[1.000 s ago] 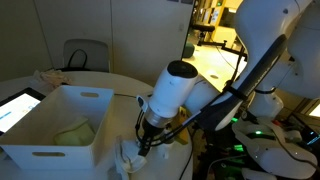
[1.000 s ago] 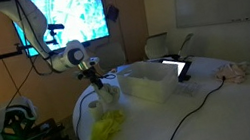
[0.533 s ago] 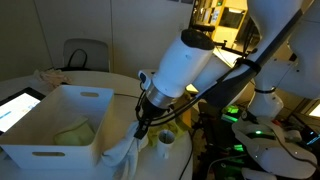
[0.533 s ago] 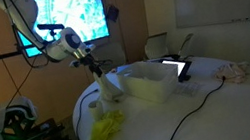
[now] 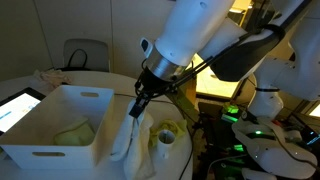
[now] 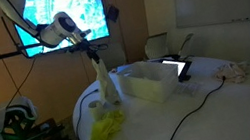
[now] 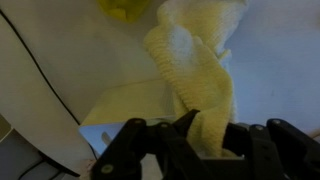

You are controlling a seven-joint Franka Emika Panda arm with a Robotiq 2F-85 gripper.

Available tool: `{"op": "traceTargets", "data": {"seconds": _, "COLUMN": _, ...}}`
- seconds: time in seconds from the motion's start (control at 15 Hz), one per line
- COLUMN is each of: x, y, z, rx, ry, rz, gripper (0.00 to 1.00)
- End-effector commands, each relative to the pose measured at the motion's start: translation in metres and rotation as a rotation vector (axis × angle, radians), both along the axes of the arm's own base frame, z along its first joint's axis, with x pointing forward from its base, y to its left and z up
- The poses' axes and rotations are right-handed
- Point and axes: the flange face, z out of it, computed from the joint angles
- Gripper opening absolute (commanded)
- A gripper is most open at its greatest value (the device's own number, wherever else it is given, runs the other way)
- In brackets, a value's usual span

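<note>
The bin (image 5: 60, 152) stands on the tabletop (image 6: 222, 105), and the towel (image 5: 130, 140) hangs from the hand (image 5: 140, 108) just beside the bin's wall, near the tabletop's edge by the robot. A folded cloth (image 5: 75, 132) lies in the bin, and a cup (image 5: 165, 141) stands just beside the towel, away from the bin. A tablet (image 6: 177, 68) lies at the bin's opposite side, and a crumpled rag (image 6: 106, 132) lies at the edge below the towel.

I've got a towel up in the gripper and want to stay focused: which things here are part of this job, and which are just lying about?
In the job:
- gripper, shut on the towel
- pale towel, hanging from it
- white bin, beside the towel

Lying about:
- cloth in the bin
- yellow cloth on the table
- tablet
- pink cloth
- chair
</note>
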Motion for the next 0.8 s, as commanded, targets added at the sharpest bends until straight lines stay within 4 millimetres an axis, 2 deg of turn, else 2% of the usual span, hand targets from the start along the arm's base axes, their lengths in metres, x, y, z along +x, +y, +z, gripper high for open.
{"op": "traceTargets", "data": {"seconds": 0.0, "x": 0.008, "y": -0.002, "z": 0.038, "rx": -0.001, "ry": -0.06, "rz": -0.062, "gripper": 0.0}}
{"op": "traceTargets", "data": {"seconds": 0.27, "x": 0.027, "y": -0.004, "z": 0.067, "rx": 0.025, "ry": -0.122, "rz": -0.145, "gripper": 0.0}}
{"op": "traceTargets", "data": {"seconds": 0.73, "x": 0.073, "y": -0.023, "z": 0.121, "rx": 0.078, "ry": -0.319, "rz": -0.372, "gripper": 0.0}}
